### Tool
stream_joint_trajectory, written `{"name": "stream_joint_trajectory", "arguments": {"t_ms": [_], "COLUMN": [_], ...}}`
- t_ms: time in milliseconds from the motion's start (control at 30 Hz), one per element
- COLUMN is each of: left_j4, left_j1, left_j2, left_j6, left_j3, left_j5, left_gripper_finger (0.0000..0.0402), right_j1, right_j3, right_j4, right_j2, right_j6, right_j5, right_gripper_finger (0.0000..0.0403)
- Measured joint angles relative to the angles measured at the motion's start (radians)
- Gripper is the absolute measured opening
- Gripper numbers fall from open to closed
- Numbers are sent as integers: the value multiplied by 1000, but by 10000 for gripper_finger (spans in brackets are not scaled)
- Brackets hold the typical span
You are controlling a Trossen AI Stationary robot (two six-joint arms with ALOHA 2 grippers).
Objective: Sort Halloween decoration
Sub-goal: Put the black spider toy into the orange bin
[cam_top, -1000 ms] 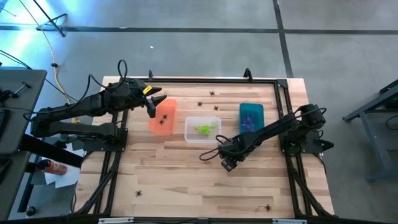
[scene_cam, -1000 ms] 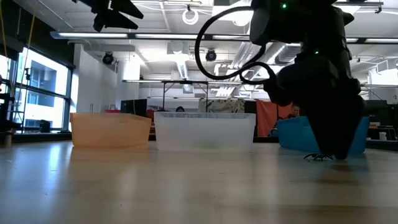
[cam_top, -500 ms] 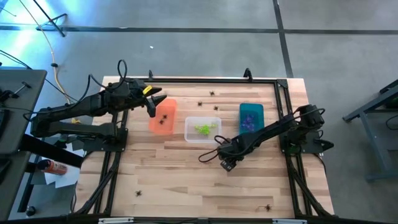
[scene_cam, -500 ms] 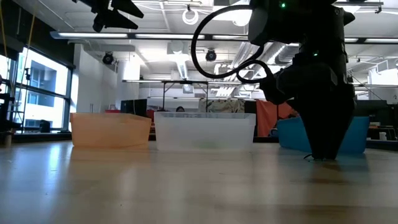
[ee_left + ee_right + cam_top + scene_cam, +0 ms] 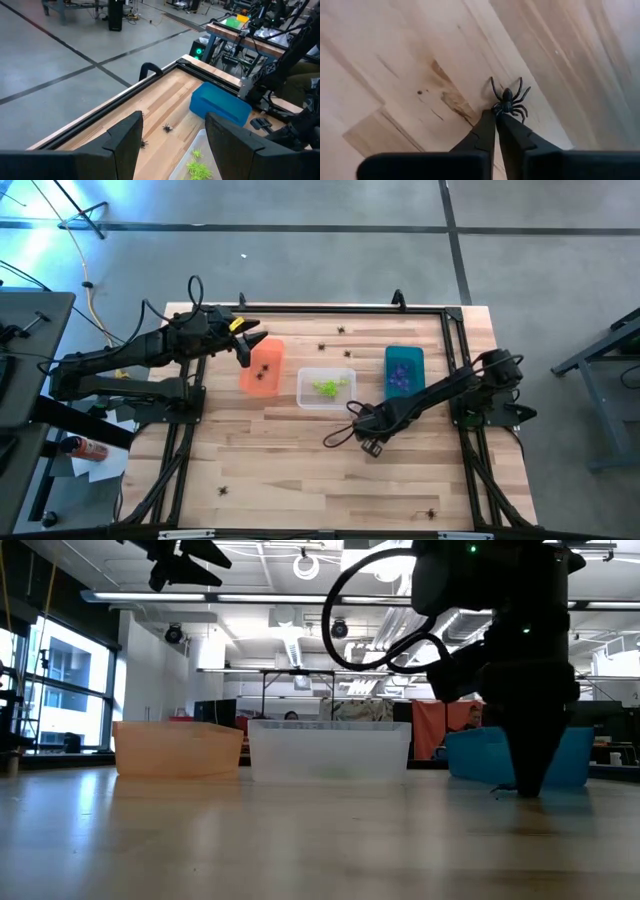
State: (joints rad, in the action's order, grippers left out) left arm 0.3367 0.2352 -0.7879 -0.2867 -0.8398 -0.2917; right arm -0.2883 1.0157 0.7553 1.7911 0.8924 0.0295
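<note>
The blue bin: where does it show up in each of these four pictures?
High view: the blue bin is right of the clear bin.
Low view: at right, partly behind the right arm.
Left wrist view: right of centre, on the wooden table.
Right wrist view: not in it.
Shared landmark: the clear bin beside it.

The right arm reaches in from the table's three o'clock edge toward its centre, forearm low and wrist bent down, so the right claw (image 5: pixel 368 443) points at the table top with its two dark fingers (image 5: pixel 485 131) pressed together, tips at the wood. The left arm stretches from nine o'clock toward eleven, raised, its left claw (image 5: pixel 244 352) hanging with fingers (image 5: pixel 126 138) about half open.
</note>
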Motion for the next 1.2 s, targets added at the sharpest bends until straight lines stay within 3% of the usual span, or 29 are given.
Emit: {"name": "stream_joint_trajectory", "arguments": {"t_ms": [167,367,767,1200], "left_j4": [-1,-2,-26,-29], "left_j1": [0,0,-1,0], "left_j2": [0,0,0,0], "left_j6": [0,0,-1,0], "left_j3": [0,0,0,0], "left_j5": [-3,-3,-8,-36], "left_gripper_finger": [202,202,202,202], "right_j1": [-2,-2,-2,1], "right_j3": [-14,-102,-346,-350], "right_j4": [10,-16,-287,-444], "right_j2": [-63,-193,-468,-489], "right_j6": [-96,-77,24,-170], "right_j5": [29,74,75,66], "right_gripper_finger": [4,1,0,0]}}
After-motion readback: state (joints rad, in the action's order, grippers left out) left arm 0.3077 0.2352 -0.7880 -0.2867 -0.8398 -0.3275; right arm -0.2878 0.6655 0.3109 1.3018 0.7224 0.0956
